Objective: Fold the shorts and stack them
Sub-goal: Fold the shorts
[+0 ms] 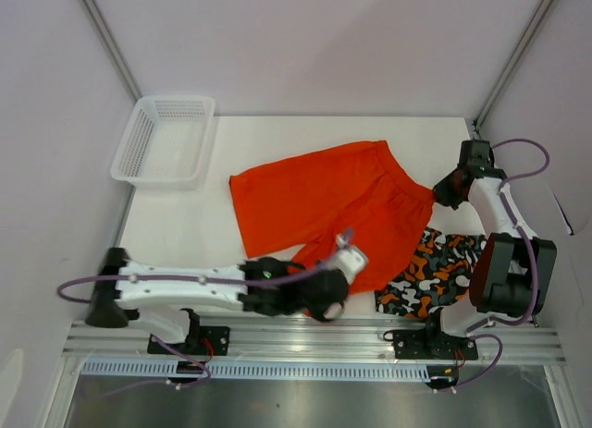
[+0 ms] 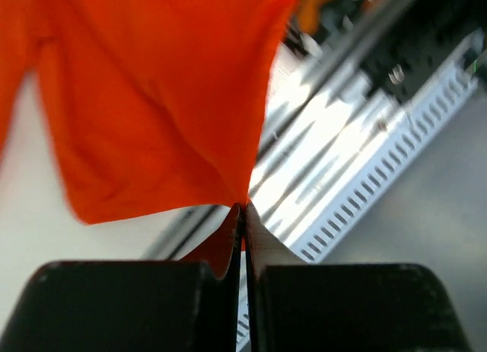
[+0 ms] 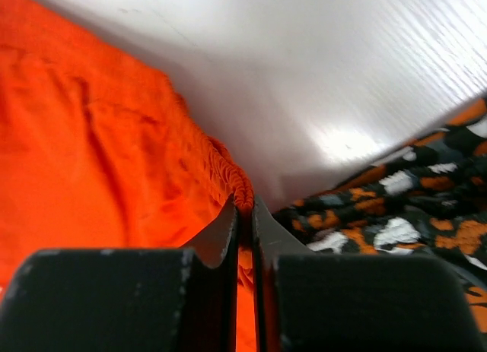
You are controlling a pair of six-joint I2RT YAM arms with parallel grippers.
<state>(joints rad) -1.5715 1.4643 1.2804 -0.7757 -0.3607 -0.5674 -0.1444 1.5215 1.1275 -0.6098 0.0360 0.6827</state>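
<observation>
Top external: plain orange shorts (image 1: pixel 314 201) lie spread mid-frame, with the patterned shorts (image 1: pixel 433 278) touching them at lower right. Left gripper (image 1: pixel 346 241) is pinched tight on a leg corner. Right gripper (image 1: pixel 440 193) is clamped on the orange waistband.

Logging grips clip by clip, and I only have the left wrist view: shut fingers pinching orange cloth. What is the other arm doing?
Observer: The right gripper is shut on the orange shorts, at the gathered waistband.
Operator: Is the other pair being handled?
Observer: No. The patterned shorts lie on the table, near right, with neither gripper on them.
Operator: And the basket?
Observer: The white basket sits at the far left corner, apart from both pairs.
</observation>
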